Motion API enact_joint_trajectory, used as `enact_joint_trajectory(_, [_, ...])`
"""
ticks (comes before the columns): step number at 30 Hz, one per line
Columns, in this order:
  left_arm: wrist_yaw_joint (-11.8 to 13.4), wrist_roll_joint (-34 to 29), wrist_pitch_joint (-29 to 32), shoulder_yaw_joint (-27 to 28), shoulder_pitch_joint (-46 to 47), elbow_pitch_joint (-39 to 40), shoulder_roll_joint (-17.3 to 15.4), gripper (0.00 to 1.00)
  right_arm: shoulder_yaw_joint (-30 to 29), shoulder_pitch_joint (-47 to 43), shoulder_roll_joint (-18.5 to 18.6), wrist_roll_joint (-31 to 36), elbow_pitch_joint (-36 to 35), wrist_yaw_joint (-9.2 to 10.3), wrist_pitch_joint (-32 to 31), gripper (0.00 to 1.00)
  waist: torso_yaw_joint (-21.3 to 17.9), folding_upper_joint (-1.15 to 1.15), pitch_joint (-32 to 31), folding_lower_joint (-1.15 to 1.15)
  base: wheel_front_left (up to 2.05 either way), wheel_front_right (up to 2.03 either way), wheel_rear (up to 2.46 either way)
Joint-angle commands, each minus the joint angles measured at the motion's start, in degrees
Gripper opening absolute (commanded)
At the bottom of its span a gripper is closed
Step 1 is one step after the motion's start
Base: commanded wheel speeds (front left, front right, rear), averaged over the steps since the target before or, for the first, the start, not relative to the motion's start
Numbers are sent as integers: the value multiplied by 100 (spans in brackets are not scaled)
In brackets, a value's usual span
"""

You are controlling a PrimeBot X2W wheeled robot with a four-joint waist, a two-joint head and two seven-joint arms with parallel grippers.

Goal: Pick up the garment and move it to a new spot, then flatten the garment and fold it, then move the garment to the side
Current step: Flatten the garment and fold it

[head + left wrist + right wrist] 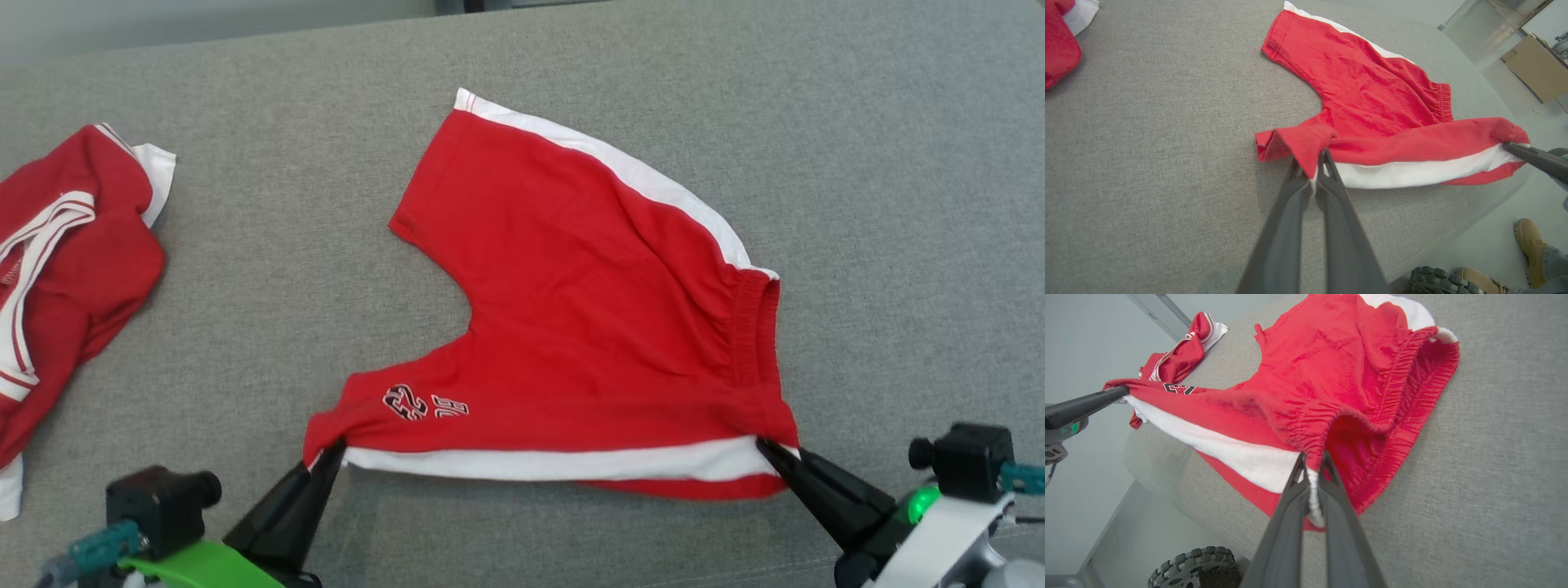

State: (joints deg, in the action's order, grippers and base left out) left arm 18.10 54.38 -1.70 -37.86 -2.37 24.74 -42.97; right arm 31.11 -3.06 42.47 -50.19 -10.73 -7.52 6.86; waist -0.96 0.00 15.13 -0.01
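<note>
Two corners of red shorts (pixel 588 310) pinched shut: L fingers (pixel 298 502) at leg hem, R fingers (pixel 816 486) at waistband.

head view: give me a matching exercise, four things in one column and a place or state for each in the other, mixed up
1 red shorts
2 left gripper
3 right gripper
4 crumpled red cloth

a shut on the waistband end
b bunched at the far left
c shut on the leg hem by the number
d spread out in the middle

Pairs: 1-d, 2-c, 3-a, 4-b
</note>
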Motion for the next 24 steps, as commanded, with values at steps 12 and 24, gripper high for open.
enact_joint_trajectory(12, [-210,699,2320,750,2487,523,-981,0,-58,1954,-834,-1121,106,3,-516,0,-685,0,1202,1,0,0,0])
enact_joint_trajectory(24, [-620,592,4278,246,5401,-1205,-238,0,138,3116,-1013,-1596,626,3,-520,0,-1038,0,1699,1,0,0,0])
